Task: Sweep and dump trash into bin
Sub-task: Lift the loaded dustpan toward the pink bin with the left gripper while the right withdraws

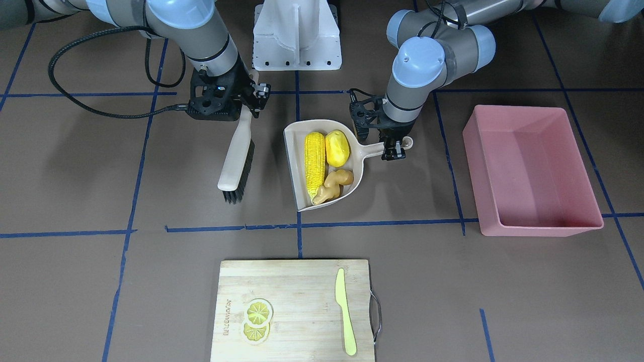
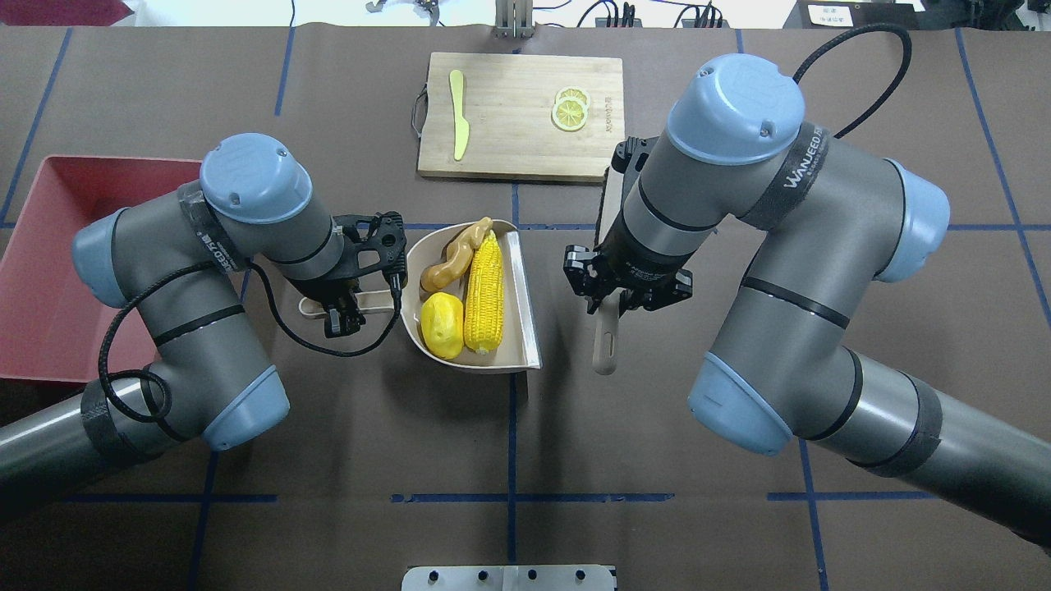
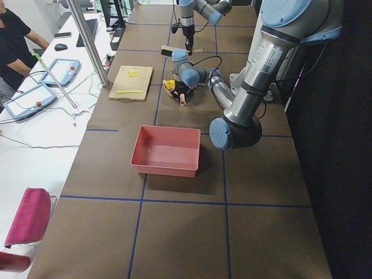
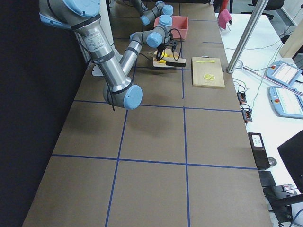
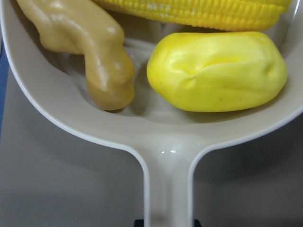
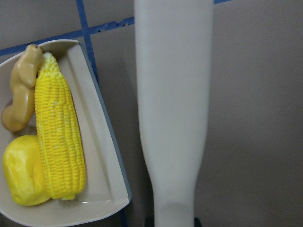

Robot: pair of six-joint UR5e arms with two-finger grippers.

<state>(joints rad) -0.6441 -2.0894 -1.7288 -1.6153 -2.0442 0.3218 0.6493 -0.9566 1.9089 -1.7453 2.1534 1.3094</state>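
Trash (image 1: 327,166) gathered already, by the look of it: corn cob (image 1: 314,163), potato-like lump (image 1: 337,148) and ginger root (image 1: 333,185) side by side inside the beige dustpan (image 1: 298,131), corn nearest the open lip, lump and root toward the handle. Sweeping therefore judged finished, dumping not yet begun. Left gripper (image 1: 394,152) pinched shut on the tip of the dustpan handle, dark fingertips flanking the stem at the bottom of the left wrist view. Right gripper (image 1: 253,100) clamped on the handle of the brush (image 1: 235,161), bristle end at nine o'clock of the pan in the front-facing view, just beside it and not touching. Bin (image 1: 538,171), pink and holding nothing, at three o'clock of the pan in that same view, apart from it, beyond the left gripper. Open lip facing nine o'clock, away from the bin, handle toward it. Next, most likely: lift the pan by the handle with the lip kept a touch high, carry toward three o'clock until past the near pink wall, then roll the wrist to tip the lip down over the tub. Needs care with the corn, first to slide off if tilted too soon. Asks nothing of the brush beyond keeping clear. Cutting board (image 1: 297,286) with lemon slices (image 1: 257,319) and pale knife (image 1: 345,311) at six o'clock, no part of the job.
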